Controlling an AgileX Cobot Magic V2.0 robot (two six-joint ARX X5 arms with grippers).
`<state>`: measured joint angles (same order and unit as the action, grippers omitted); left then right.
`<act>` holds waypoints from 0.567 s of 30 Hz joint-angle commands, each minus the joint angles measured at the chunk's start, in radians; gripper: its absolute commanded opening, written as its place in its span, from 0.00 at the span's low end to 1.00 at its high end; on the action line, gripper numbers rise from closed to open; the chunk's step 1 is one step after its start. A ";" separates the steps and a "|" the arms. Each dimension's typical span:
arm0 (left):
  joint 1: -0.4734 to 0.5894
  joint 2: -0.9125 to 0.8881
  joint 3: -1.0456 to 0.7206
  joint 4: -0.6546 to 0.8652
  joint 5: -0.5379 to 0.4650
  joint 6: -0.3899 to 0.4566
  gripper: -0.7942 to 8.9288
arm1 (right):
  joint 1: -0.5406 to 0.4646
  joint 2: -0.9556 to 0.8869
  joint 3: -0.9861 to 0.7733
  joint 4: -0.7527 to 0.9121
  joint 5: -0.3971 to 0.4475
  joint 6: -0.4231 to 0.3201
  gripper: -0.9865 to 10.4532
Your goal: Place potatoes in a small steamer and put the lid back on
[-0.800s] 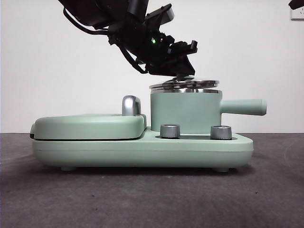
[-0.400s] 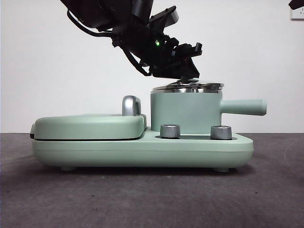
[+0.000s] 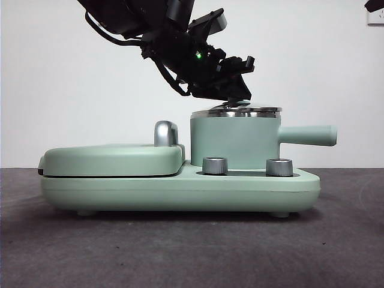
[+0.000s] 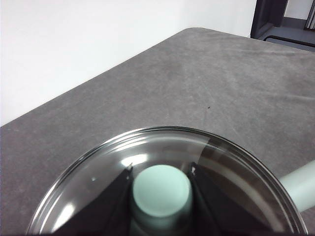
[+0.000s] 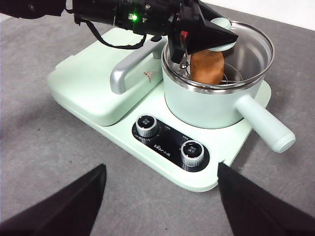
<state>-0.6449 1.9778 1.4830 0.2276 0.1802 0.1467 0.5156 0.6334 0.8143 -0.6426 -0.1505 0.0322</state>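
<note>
The small steamer (image 3: 234,141) stands on the right half of a mint-green cooker base, its straight handle (image 3: 307,135) pointing right. Inside it lies the orange-brown potato (image 5: 207,66), seen through the glass. The clear lid (image 3: 245,111) rests flat on the steamer's steel rim. My left gripper (image 3: 237,96) reaches down from the upper left and is shut on the lid's mint-green knob (image 4: 161,194), one jaw on each side. My right gripper (image 5: 161,166) hangs open and holds nothing, in front of the cooker and apart from it.
A flat mint-green griddle cover (image 3: 114,159) with a chrome handle (image 3: 165,133) fills the base's left half. Two silver dials (image 5: 146,126) sit on the front of the base (image 3: 180,192). Grey table stretches around the cooker.
The left gripper has lowered the lid and shifted it slightly right. It was tilted just above the rim; now it sits level on the steamer.
</note>
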 commanded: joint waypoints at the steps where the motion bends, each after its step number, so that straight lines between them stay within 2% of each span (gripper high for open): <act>1: -0.010 0.020 0.031 0.002 -0.002 0.038 0.10 | 0.006 0.005 0.006 0.005 0.001 -0.007 0.40; 17: -0.010 0.020 0.031 -0.045 -0.008 0.044 0.10 | 0.006 0.005 0.006 0.005 0.001 -0.006 0.40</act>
<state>-0.6449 1.9778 1.4948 0.1963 0.1776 0.1684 0.5156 0.6334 0.8143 -0.6430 -0.1505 0.0303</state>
